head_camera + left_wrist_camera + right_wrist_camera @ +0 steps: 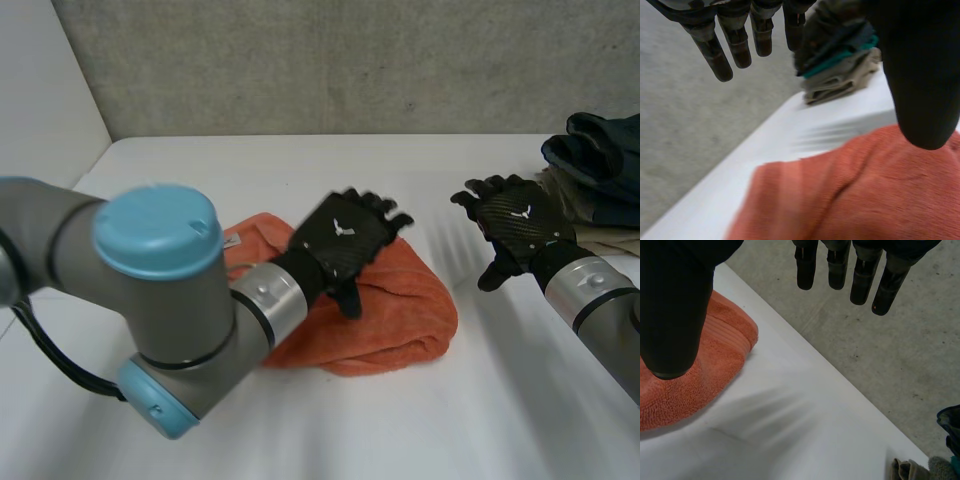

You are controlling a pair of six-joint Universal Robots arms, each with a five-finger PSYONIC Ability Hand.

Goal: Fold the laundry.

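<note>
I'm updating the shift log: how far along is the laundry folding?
Done: a pile of folded clothes sits at the right edge of the table, and the orange towel lies folded over on itself. In hand: the left hand is over the towel, fingers straight, gripping nothing; the right hand is open over bare table. Left: probably a last fold, then the towel joins the pile.

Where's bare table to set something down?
Bare table between towel and back wall, and the near strip in front of the towel. Gap between towel and pile is bare, but the right robot hand hovers over it. Crowded at the pile, far right.
</note>
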